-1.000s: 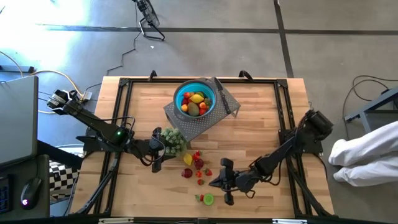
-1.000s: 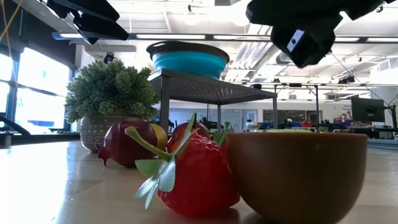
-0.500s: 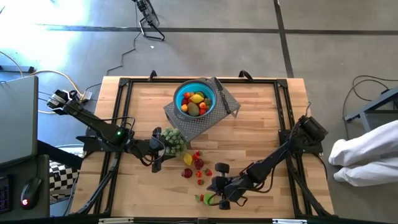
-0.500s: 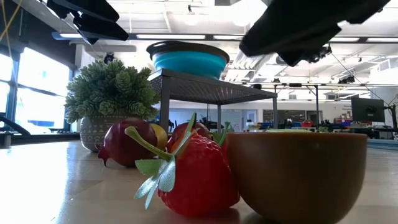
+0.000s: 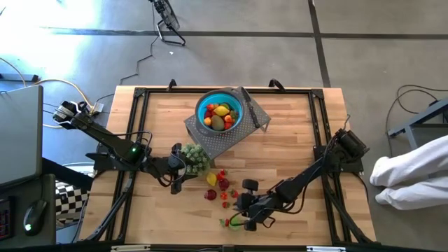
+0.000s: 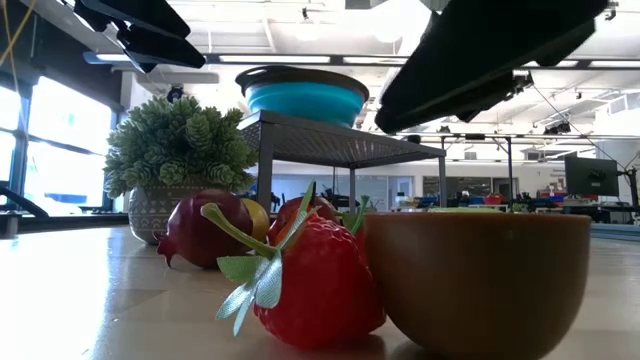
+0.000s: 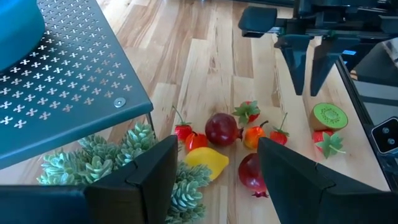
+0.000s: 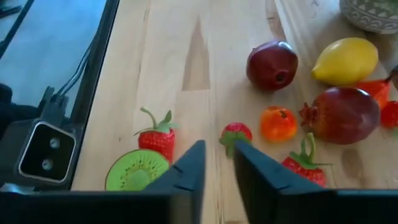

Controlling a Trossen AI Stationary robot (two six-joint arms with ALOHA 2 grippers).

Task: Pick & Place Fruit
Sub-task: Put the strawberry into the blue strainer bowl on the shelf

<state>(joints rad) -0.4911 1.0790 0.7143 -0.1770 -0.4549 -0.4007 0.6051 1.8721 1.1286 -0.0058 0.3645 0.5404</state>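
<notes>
The right gripper (image 5: 246,218) is seen low over the table's near edge, its fingers (image 8: 189,169) slightly parted with a narrow gap and nothing held between them. Just ahead of the fingertips a small strawberry (image 8: 236,134) lies on the wood, with a kiwi half (image 8: 136,172) and a stemmed strawberry (image 8: 156,138) just beside the gripper to one side. Farther out, an orange piece (image 8: 278,123), two dark red fruits (image 8: 272,64) and a lemon (image 8: 344,60) are scattered near the potted plant (image 5: 194,157). The left gripper (image 7: 211,171) hangs near the plant, jaws about half open and empty, looking over the same loose fruit (image 7: 222,129). Beyond that, the blue bowl (image 5: 218,110) sits on a perforated metal stand (image 5: 235,137) at the table's far side, already holding several pieces. A black-handled knife (image 5: 251,112) rests beside the bowl on the stand. The task is judged partly done: some fruit is in the bowl, but roughly as many pieces are left on the table. A pick of the small strawberry or a neighbour appears to be next, not yet made.
</notes>
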